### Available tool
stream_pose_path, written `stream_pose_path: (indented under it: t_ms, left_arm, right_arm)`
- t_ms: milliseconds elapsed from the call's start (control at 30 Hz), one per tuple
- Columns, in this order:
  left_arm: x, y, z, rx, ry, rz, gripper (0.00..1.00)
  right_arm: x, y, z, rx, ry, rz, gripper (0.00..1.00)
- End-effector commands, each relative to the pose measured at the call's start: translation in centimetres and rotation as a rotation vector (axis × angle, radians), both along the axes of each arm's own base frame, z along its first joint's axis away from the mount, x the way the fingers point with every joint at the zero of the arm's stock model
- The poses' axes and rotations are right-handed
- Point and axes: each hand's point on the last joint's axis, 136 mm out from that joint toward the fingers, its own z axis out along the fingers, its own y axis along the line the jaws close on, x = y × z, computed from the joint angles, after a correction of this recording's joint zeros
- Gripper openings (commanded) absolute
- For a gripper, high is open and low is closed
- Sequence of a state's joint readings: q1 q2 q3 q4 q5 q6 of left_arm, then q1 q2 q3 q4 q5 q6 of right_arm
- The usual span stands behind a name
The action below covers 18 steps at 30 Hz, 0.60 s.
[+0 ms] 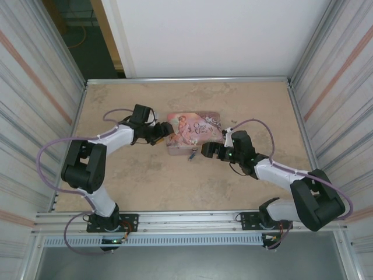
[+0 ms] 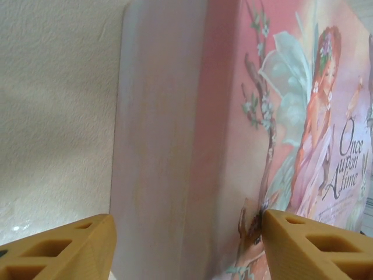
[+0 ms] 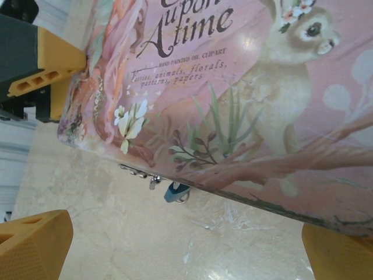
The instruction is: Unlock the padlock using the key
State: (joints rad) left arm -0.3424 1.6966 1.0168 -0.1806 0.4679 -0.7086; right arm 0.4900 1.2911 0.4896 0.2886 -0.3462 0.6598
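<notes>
Tabletop (image 1: 163, 181) between ribbed side walls (image 1: 29, 87)

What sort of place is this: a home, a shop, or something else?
Probably a robot test cell in a laboratory: a beige tabletop enclosed by ribbed pale wall panels, with two black-and-white robot arms bolted to an aluminium rail.

Tin box (image 3: 245, 105): printed lid, smooth, satin sheen with soft glare spots. Paint is scuffed dark along the lower rim.
Padlock (image 3: 175, 191): blue body, too small to judge its finish. Shackle is bright silvery metal.
Fingers (image 2: 64, 251) on left gripper (image 2: 186, 233) and right gripper (image 3: 186, 245): mustard plastic, matt, fine grainy texture.
Table (image 1: 145, 175): beige, stone-like mottling, slightly rough, low gloss.
Cable (image 1: 38, 162): smooth lilac sheath.
Front rail (image 1: 192, 219): bare silvery metal.
</notes>
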Motion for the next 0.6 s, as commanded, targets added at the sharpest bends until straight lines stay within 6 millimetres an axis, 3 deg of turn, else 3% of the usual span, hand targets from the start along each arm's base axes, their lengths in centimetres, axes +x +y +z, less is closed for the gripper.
stream_pose_path:
  t_ms: [0,300,567]
  left_arm:
    - [-2.7,1.0,-1.6,0.041,0.065,0.016,0.67]
    - [-5.6,1.8,-1.9,0.047,0.081,0.057,0.66]
    - [-5.4,1.9,-0.3,0.043,0.046,0.055,0.67]
  right_arm:
    - [1.9,0.2,2.1,-0.013,-0.104,0.032,1.00]
    - [4.7,0.8,3.3,0.005,-0.209,0.062,1.00]
    - [5.6,1.1,3.1,0.008,-0.222,0.069,0.98]
